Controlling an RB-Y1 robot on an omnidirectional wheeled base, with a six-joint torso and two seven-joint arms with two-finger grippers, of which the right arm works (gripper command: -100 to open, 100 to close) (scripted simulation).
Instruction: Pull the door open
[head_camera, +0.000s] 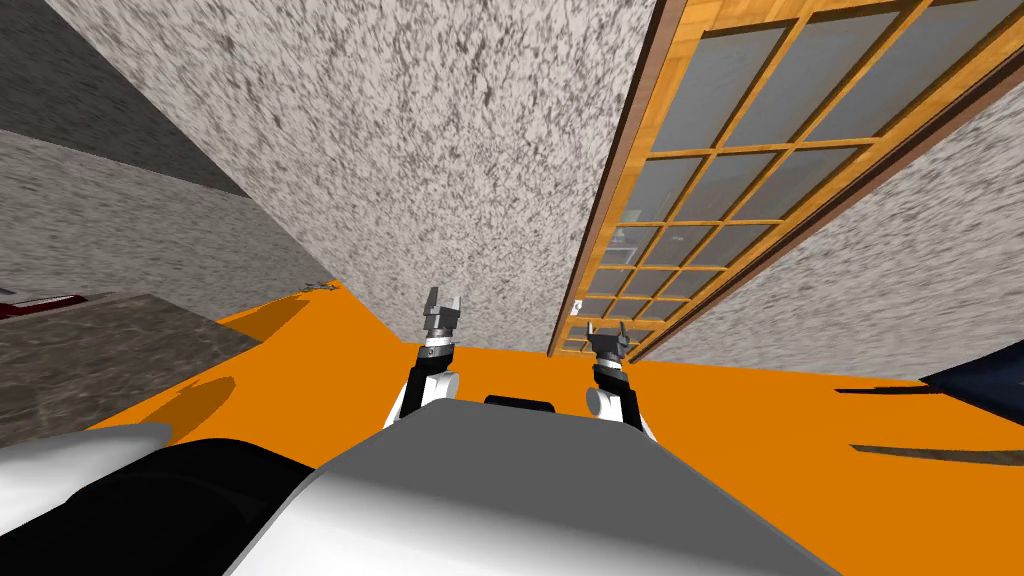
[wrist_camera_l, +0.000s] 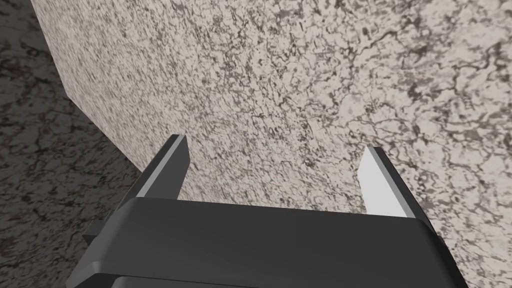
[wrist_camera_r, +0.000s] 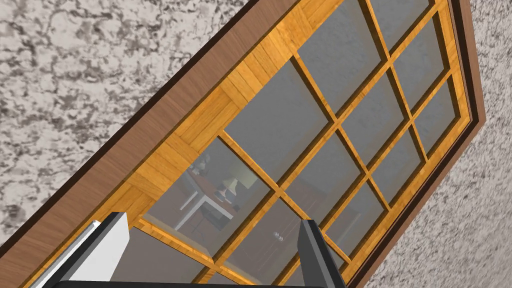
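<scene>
- Head view shows the door (head_camera: 700, 190), with a light wood grid and grey glass panes, set in a dark brown frame (head_camera: 608, 200) and shut flush in it.
- A speckled grey wall (head_camera: 420, 150) runs on both sides of the door, and an orange floor (head_camera: 750, 420) meets the door's foot.
- The right gripper (head_camera: 607, 330) is raised in front of the door's lower panes, near them but apart from them, with nothing between its fingers.
- In the right wrist view the right gripper (wrist_camera_r: 212, 220) points at the door (wrist_camera_r: 280, 150). Its two fingers stand wide apart and empty, framing a few panes beside the frame (wrist_camera_r: 125, 145).
- Through one of those panes a white table (wrist_camera_r: 200, 200) with a small lamp (wrist_camera_r: 231, 182) shows behind the door.
- The left gripper (head_camera: 443, 303) is held up to the left of the door, facing the wall beside the frame.
- In the left wrist view the left gripper (wrist_camera_l: 276, 145) has its fingers spread apart and holds nothing.
- Neither gripper touches the door.
</scene>
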